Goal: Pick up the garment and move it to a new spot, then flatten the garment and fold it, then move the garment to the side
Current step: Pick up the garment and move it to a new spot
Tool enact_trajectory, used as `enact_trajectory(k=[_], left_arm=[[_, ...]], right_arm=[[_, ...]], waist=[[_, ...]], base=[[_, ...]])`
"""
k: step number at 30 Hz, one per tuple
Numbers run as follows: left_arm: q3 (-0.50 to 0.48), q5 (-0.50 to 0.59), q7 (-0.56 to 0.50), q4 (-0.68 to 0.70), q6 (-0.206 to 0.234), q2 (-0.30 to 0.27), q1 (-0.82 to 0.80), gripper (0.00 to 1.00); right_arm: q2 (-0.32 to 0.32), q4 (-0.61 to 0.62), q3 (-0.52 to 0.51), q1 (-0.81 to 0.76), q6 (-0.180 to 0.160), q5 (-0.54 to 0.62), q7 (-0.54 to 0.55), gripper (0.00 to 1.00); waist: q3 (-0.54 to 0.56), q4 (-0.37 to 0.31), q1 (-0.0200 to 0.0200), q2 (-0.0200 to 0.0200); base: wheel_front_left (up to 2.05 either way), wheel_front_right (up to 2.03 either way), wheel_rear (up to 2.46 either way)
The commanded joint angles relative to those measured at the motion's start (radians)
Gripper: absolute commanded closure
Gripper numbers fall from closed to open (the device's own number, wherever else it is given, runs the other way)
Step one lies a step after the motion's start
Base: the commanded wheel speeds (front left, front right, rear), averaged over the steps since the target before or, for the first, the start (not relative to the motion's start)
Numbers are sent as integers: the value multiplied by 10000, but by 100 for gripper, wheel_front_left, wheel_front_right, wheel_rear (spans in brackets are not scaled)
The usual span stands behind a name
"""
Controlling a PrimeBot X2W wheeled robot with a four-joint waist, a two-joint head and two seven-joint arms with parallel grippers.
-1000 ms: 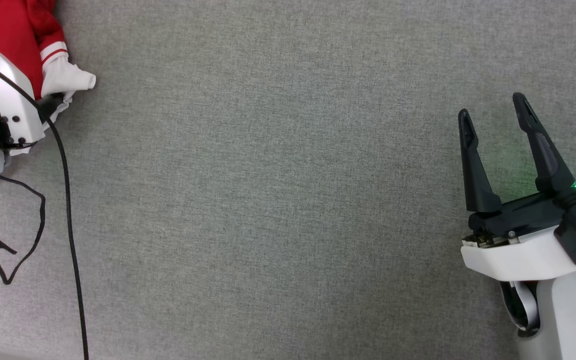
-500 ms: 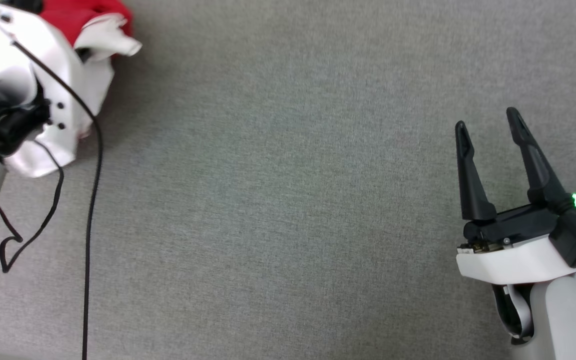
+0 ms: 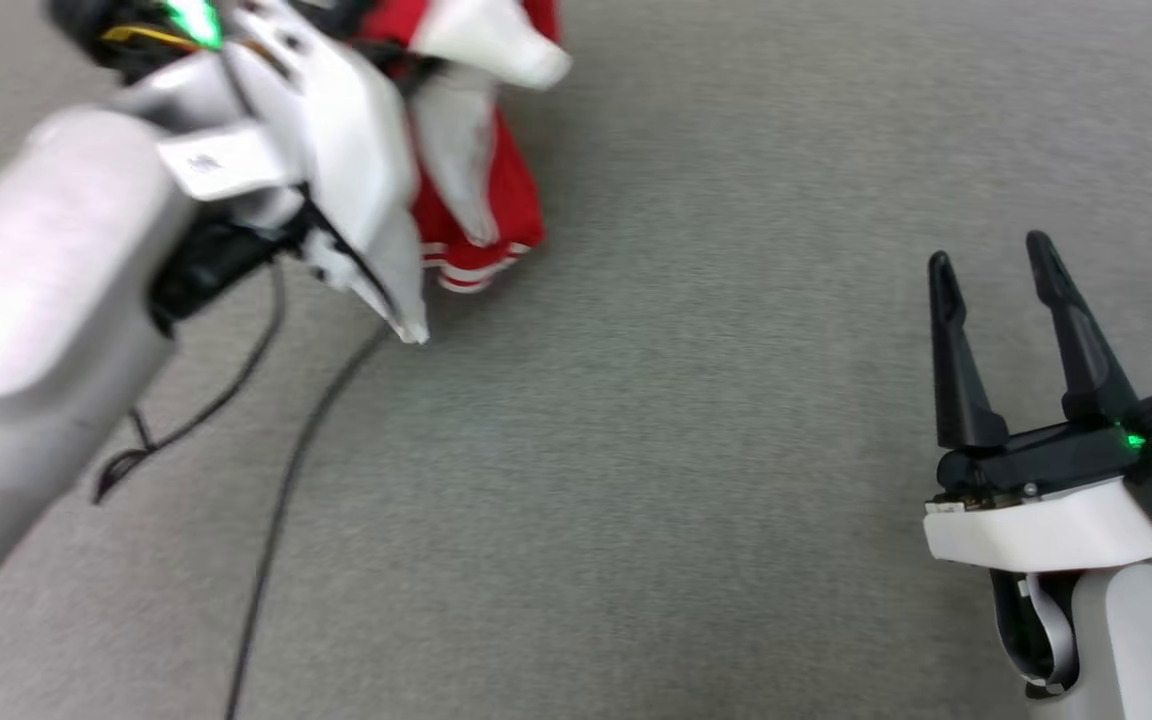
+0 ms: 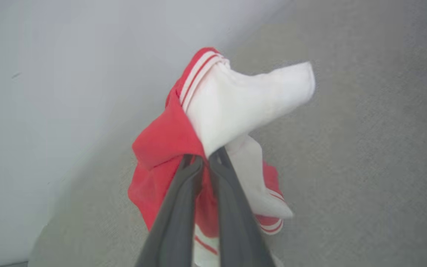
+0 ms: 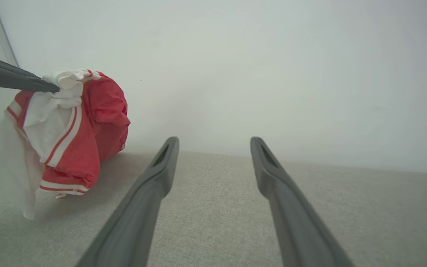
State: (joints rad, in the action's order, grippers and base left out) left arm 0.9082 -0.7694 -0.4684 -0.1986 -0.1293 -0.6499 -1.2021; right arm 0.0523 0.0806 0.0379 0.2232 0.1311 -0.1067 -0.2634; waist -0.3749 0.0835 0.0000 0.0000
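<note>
The left end effector (image 4: 205, 160) was pinched shut on the garment (image 4: 243, 100), gripping it where a white sleeve met the red body. The bunched jersey hung from its fingertips, its striped hem low over the grey surface (image 3: 696, 470). The right end effector (image 3: 988, 252) stood wide and held nothing, well apart from the garment, while a black cable (image 3: 271, 540) trailed on the surface beneath the left arm.

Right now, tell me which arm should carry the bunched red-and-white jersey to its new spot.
Left. The left gripper is shut on the red jersey with white sleeves, bunched at its fingertips. The right gripper stands open and empty, well apart.
</note>
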Motion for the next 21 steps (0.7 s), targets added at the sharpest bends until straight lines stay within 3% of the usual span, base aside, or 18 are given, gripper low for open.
enact_trajectory(k=[1, 13, 17, 21], left_arm=[[299, 57, 131, 134, -2, 214, -191, 100], [3346, -363, 1065, -382, -2, 2293, -712, 100], [3704, -259, 1267, -608, -2, 2879, -207, 100], [3730, 425, 810, -560, -4, 3361, 877, 100]], right_arm=[[-31, 46, -76, -60, -7, -142, -21, 0], [-33, 172, -348, -26, -7, -713, -21, 0], [-34, 228, -379, -13, -7, -827, -21, 0], [-34, 250, -403, 7, -7, -897, -21, 0]], waist=[[-11, -561, 0, 0], [-410, -2134, 0, 0], [-539, -2338, 0, 0], [-660, -2421, 0, 0]], base=[[0, 0, 0], [0, 0, 0], [0, 0, 0], [0, 0, 0]])
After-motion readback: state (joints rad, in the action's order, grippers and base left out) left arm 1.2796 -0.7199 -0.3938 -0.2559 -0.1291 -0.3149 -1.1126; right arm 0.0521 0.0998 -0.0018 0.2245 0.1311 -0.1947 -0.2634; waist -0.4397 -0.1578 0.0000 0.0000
